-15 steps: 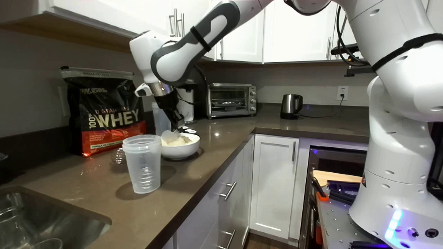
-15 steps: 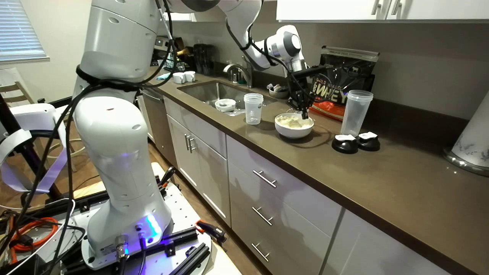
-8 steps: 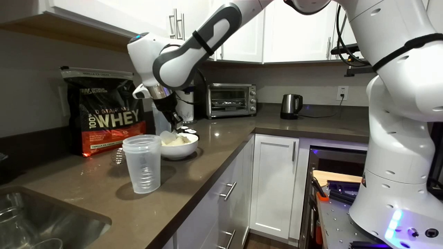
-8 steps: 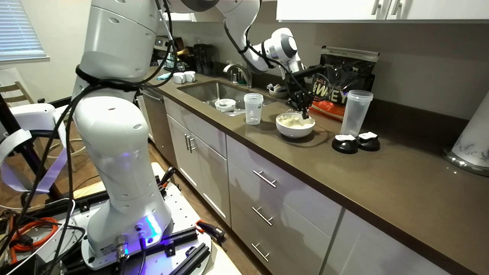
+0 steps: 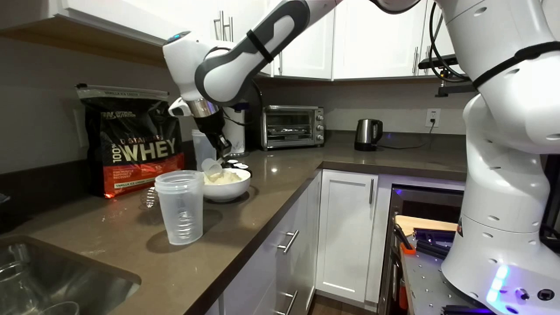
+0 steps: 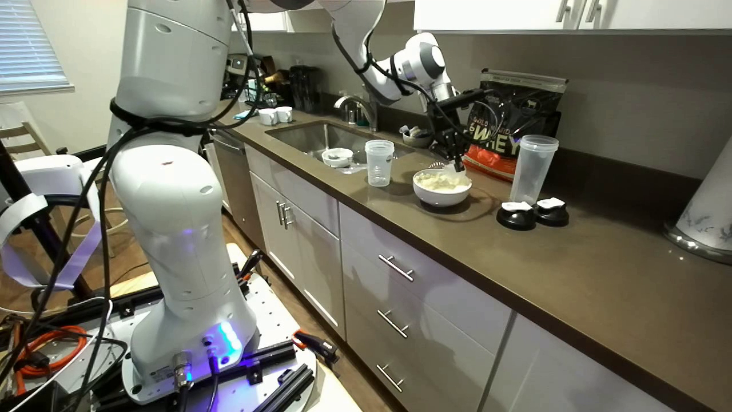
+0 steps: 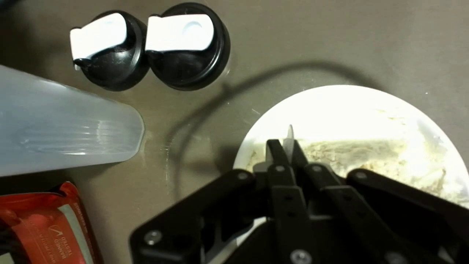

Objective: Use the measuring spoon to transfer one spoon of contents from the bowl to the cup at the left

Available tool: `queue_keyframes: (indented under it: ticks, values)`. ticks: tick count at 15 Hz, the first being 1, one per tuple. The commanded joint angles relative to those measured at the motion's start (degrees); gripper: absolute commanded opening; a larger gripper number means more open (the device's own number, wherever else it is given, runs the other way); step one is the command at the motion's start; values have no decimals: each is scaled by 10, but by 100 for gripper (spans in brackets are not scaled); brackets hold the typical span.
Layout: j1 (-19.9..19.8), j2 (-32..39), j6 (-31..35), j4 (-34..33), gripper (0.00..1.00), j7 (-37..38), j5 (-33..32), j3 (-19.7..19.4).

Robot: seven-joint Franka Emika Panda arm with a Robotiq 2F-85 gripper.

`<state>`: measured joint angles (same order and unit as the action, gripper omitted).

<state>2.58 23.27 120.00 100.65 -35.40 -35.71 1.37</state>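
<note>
My gripper (image 7: pixel 287 147) is shut on the thin handle of the measuring spoon (image 7: pixel 290 141), which pokes out between the fingertips. In an exterior view, the spoon's translucent scoop (image 5: pixel 211 166) hangs tilted just over the bowl's rim side; whether it touches the powder or carries any, I cannot tell. Pale cream contents (image 6: pixel 439 182) lie heaped in the white bowl (image 6: pixel 440 199), directly below the gripper. The cup at the left, a clear tumbler (image 5: pixel 180 214), stands upright on the counter beside the bowl, towards the sink, and also shows as the cup (image 6: pixel 379 164) in an exterior view.
Another clear tumbler (image 6: pixel 533 170) and two black lids with white flaps (image 7: pixel 187 47) stand past the bowl. A black and red whey bag (image 5: pixel 131 144) leans at the wall. A wire ball (image 5: pixel 150 197) lies behind the cup. The sink (image 6: pixel 297 136) opens beyond it.
The gripper dipped slightly, then rose a little with the measuring spoon. The scoop has lifted from the powder and turned, showing more of its round cup. The bowl shifted slightly; the cup has not moved.
</note>
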Motion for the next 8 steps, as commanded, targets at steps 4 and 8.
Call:
queue_keyframes:
  ticks: [4, 8]
  values:
    - [3, -34, 21, 47, 1, 59, -37, -6]
    - [5, -35, 66, 72, 1, 128, -62, -7]
